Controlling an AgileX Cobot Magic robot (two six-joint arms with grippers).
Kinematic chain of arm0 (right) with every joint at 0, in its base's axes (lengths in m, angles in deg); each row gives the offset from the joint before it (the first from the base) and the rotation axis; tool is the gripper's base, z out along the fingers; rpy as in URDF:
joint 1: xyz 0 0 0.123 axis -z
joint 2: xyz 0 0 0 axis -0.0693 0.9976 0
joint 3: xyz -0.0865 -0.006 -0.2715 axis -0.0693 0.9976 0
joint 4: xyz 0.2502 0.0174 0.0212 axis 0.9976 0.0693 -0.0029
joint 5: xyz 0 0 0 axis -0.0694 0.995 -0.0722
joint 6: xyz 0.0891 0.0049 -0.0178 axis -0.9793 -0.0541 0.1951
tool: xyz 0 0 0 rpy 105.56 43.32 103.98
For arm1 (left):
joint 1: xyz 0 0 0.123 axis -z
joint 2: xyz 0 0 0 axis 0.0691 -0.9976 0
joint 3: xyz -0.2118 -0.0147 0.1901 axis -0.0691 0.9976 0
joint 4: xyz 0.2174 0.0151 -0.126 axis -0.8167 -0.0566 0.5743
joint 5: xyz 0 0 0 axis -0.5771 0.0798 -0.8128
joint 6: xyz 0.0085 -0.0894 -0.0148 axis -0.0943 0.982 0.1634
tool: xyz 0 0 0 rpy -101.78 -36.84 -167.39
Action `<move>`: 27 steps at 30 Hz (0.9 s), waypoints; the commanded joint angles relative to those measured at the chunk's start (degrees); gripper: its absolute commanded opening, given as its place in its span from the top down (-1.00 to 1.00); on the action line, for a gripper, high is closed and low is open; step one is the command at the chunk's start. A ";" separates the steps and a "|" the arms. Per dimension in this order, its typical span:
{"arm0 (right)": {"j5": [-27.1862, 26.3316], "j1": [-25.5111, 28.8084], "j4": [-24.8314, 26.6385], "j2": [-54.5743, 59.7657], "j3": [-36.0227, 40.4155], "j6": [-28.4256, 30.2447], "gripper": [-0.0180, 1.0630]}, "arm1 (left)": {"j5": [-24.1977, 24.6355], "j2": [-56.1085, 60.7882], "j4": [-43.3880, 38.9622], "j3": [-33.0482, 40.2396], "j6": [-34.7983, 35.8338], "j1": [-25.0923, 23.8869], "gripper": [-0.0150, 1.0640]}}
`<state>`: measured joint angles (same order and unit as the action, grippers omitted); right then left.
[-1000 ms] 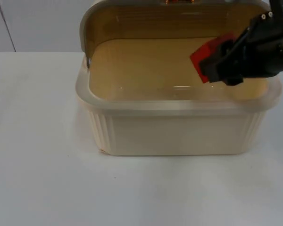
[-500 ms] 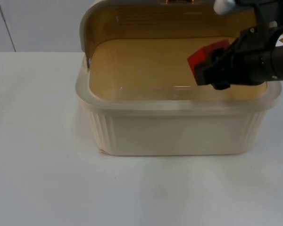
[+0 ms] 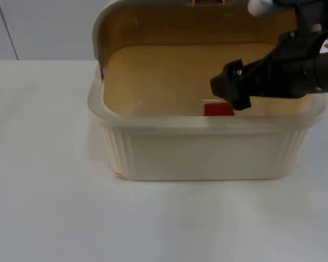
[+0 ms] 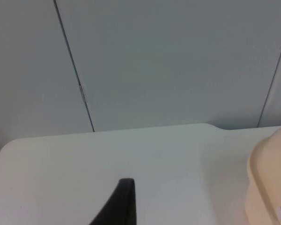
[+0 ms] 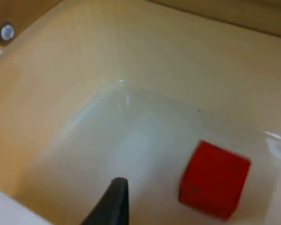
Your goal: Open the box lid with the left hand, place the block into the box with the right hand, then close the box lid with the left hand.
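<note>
The top camera looked down and forward at the box (image 3: pixel 208 147). The right wrist camera peered closely into the same box (image 5: pixel 84 70); the left faced the wall (image 4: pixel 178 61).

Even, diffuse illumination throughout; no single source is evident. Top view: the white table (image 3: pixel 54 218) is bright and nearly shadowless, with a faint soft shade at the base of the cream box (image 3: pixel 208 153); its rim carries a pale sheen, and small specular glints mark the inner wall. The right gripper (image 3: pixel 232 94) reads as a dark, low-detail mass. Right wrist view: soft focus, mild highlights along the curved box floor (image 5: pixel 131 140), the red block (image 5: pixel 214 180) slightly blurred at its edges. Left wrist view: flat grey partition wall (image 4: pixel 178 61), dimmer than the table, fingertip silhouette distinct
</note>
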<state>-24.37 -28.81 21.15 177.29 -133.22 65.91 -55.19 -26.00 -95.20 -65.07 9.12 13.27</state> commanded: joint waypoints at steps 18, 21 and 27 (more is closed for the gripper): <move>38.84 -0.41 -0.08 -18.71 -0.44 -0.89 -0.97 | 0.04 0.39 -0.37 0.02 0.35 0.37 -0.96; 40.36 -0.41 -0.19 -19.23 -0.44 -3.54 -0.97 | 0.04 0.39 -0.09 0.02 0.35 0.37 -0.96; 42.65 -0.41 -0.41 -19.23 -0.44 -3.59 -0.97 | -0.07 0.39 0.03 0.02 0.35 0.37 -0.96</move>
<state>17.75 -29.03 21.15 158.51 -133.22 62.48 -55.08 -26.00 -95.20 -65.07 9.12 13.27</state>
